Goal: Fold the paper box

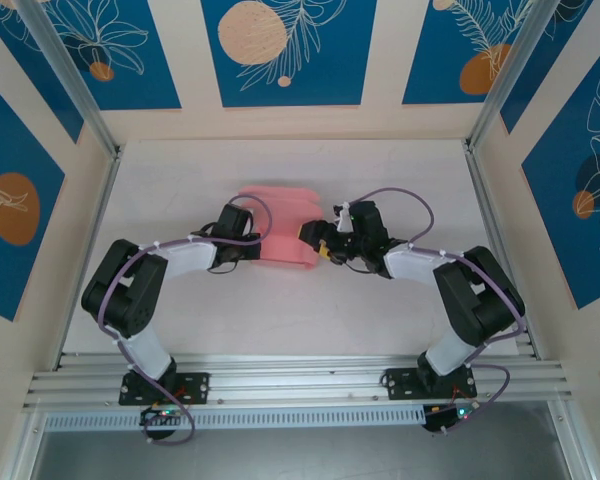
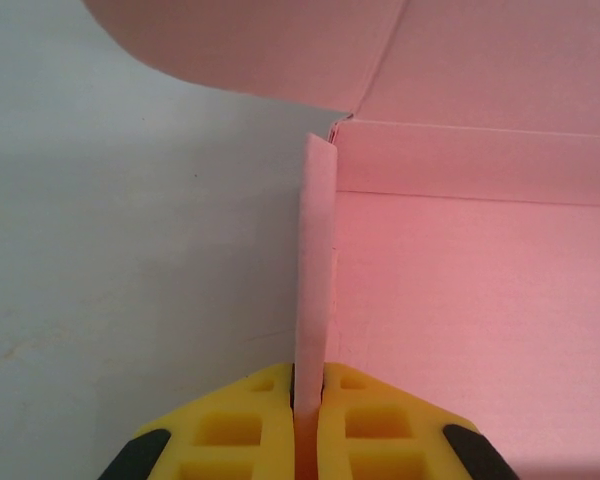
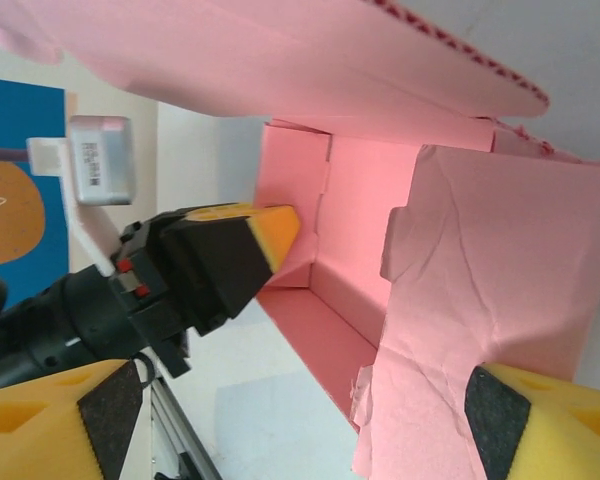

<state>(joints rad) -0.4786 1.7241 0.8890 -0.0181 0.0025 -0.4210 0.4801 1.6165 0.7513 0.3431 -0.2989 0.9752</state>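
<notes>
The paper box [image 1: 280, 226] is salmon-pink card, half formed, lying mid-table with its walls partly raised and a lid flap behind. My left gripper [image 1: 254, 248] is at its left side. In the left wrist view, the yellow fingers [image 2: 265, 415] are shut on an upright side wall [image 2: 315, 260], with the box floor [image 2: 470, 310] to the right. My right gripper [image 1: 320, 246] is at the box's right end, open. In the right wrist view, its jaws stand wide apart [image 3: 300, 425], and a creased end flap [image 3: 470, 300] hangs by the right finger [image 3: 555, 425]. The left gripper [image 3: 215, 260] shows across the box.
The white tabletop [image 1: 380, 310] is bounded by aluminium rails [image 1: 280, 380] at the near edge and raised walls left, right and behind. Both arm bases sit at the near rail. Bare table lies around the box.
</notes>
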